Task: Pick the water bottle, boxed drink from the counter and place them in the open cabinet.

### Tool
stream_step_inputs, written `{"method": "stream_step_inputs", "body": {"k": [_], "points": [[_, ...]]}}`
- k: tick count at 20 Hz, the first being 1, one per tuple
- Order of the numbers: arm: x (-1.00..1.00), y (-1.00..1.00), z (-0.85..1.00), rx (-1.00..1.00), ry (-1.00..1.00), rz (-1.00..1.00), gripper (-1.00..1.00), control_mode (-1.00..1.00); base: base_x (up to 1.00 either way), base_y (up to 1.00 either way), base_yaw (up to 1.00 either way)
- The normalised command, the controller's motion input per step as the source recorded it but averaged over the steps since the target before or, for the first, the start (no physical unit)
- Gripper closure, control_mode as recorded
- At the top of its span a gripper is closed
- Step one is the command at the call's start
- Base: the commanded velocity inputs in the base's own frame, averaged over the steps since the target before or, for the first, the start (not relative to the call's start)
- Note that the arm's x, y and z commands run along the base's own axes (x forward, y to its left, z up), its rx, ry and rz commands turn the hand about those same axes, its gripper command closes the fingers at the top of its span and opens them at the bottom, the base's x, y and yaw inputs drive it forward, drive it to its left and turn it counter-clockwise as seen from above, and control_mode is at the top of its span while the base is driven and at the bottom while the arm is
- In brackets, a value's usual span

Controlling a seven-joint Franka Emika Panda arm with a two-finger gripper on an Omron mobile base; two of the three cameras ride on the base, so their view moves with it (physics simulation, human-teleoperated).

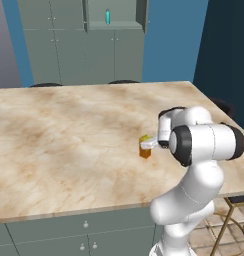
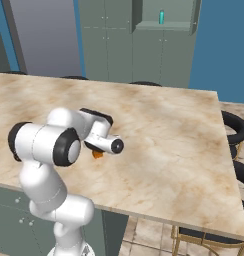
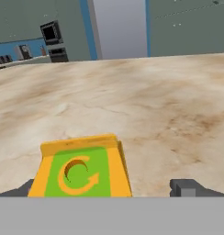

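On the near part of the marbled counter point(image 1: 69, 135), the gripper point(image 3: 109, 189) stands with jaws spread wide around the boxed drink point(image 3: 81, 169), its fingertips point(image 3: 185, 187) low on either side and gripping nothing. That orange carton point(image 1: 145, 148) stands upright on the stone. Far behind, the water bottle point(image 1: 107, 17) stands upright on a shelf of the open cabinet point(image 1: 125, 22).
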Motion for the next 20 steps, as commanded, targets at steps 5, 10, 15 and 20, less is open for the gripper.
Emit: {"method": "stream_step_inputs", "body": {"k": [5,10,15,20], "points": [[0.20,0.02,-0.14,0.00,0.00,0.00,-1.00,-1.00,0.00,0.00,0.00],[0.00,0.11,-0.18,0.00,0.00,0.00,1.00,-1.00,0.00,0.00,0.00],[-0.05,0.06,-0.11,0.00,0.00,0.01,1.00,-1.00,0.00,0.00,0.00],[-0.21,0.00,0.02,0.00,0.01,0.01,1.00,-1.00,0.00,0.00,0.00]]}}
